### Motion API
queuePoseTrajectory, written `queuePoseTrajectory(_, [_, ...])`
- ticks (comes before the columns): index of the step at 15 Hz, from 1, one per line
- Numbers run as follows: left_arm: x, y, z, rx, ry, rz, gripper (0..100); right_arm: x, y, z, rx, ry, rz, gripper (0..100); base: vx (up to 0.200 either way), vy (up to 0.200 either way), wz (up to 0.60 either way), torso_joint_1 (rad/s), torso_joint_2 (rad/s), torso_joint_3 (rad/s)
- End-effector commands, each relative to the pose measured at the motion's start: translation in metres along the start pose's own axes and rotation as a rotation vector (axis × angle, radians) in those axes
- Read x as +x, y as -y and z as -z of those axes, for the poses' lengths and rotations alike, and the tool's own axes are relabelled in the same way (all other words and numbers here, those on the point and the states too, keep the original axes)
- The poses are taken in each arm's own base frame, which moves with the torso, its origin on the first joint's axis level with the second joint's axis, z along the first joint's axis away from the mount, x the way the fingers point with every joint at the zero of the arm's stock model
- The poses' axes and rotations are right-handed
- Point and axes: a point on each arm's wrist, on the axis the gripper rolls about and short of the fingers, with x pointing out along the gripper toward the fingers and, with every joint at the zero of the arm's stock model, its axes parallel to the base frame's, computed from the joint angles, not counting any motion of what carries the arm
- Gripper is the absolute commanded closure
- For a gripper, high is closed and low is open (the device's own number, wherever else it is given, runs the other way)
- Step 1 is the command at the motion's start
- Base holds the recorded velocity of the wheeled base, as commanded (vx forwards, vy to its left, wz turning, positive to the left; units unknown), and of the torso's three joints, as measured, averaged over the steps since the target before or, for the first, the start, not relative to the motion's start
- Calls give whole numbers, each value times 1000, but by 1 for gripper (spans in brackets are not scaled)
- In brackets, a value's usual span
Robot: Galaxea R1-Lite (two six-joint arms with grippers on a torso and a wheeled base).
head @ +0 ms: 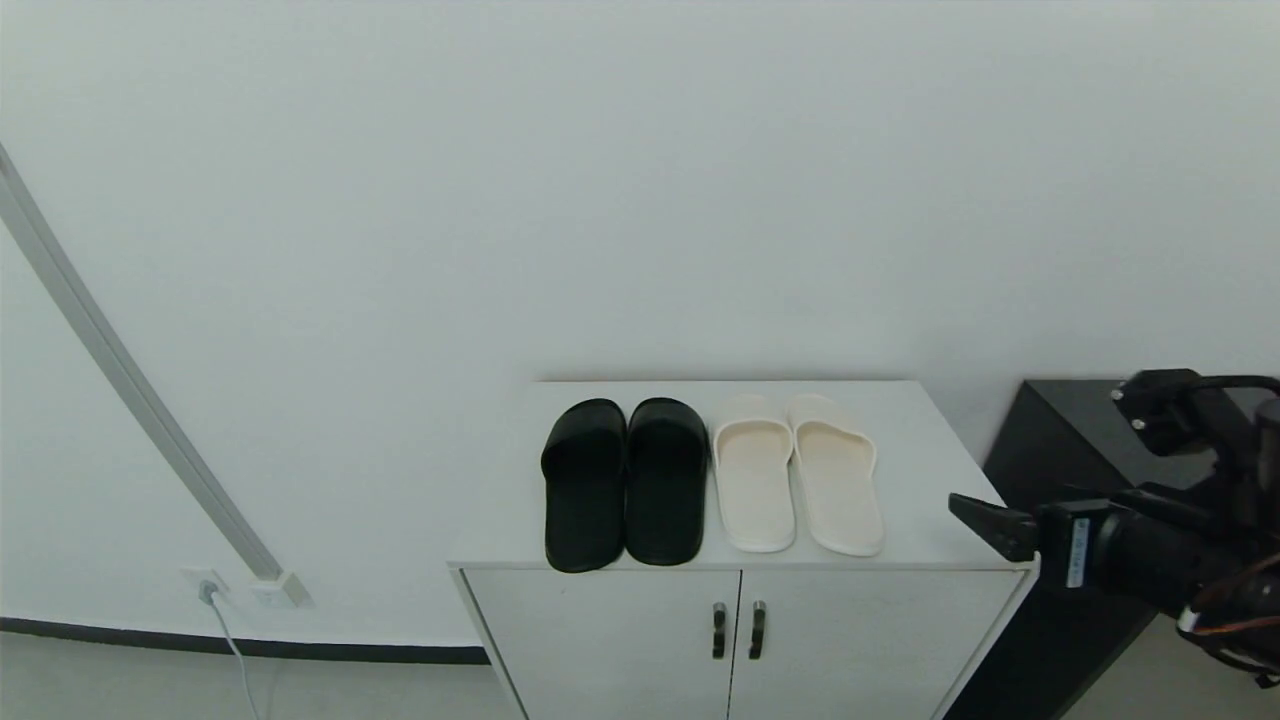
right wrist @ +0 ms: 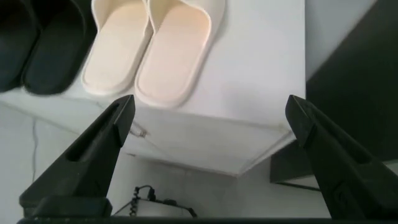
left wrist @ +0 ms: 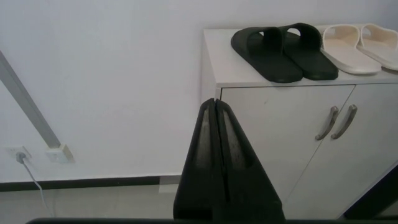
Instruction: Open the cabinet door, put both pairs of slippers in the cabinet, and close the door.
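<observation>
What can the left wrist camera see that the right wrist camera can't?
Left wrist view: the left gripper, shut, plus a wall socket with a cable plugged in, and a grey strip slanting up the wall. Right wrist view: the right gripper, wide open, framing the bare right end of the cabinet. Shared: the black slippers and the white slippers, side by side on top of that cabinet.

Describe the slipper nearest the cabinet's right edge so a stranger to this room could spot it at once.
Start at the white cabinet against the wall. Four slippers lie in a row on top, the black pair left, the cream pair right. Yours is the cream slipper ending the row on the right.
</observation>
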Motion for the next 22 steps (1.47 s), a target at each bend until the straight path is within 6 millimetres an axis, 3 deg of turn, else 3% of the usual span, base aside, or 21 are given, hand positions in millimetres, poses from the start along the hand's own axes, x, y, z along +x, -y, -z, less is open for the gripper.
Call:
queuePoseTrajectory(1, [0, 0, 0, 0, -1, 0, 100, 27, -30, 0, -31, -37, -4, 0, 0, 0, 0, 0, 0, 0])
queuePoseTrajectory(5, [0, 0, 0, 0, -1, 0, 100, 59, -73, 1, -29, -8, 16, 0, 0, 0, 0, 0, 0, 0])
queuePoseTrajectory(10, [0, 0, 0, -2, -1, 0, 100, 107, -99, 17, 13, 18, 109, 0, 0, 0, 0, 0, 0, 0])
queuePoseTrajectory(16, [0, 0, 0, 0, -1, 0, 100, 145, -115, 27, 25, 50, 138, 0, 0, 0, 0, 0, 0, 0])
queuePoseTrajectory(22, [0, 0, 0, -2, -1, 0, 100, 188, -108, 28, 6, 65, 185, 0, 0, 0, 0, 0, 0, 0])
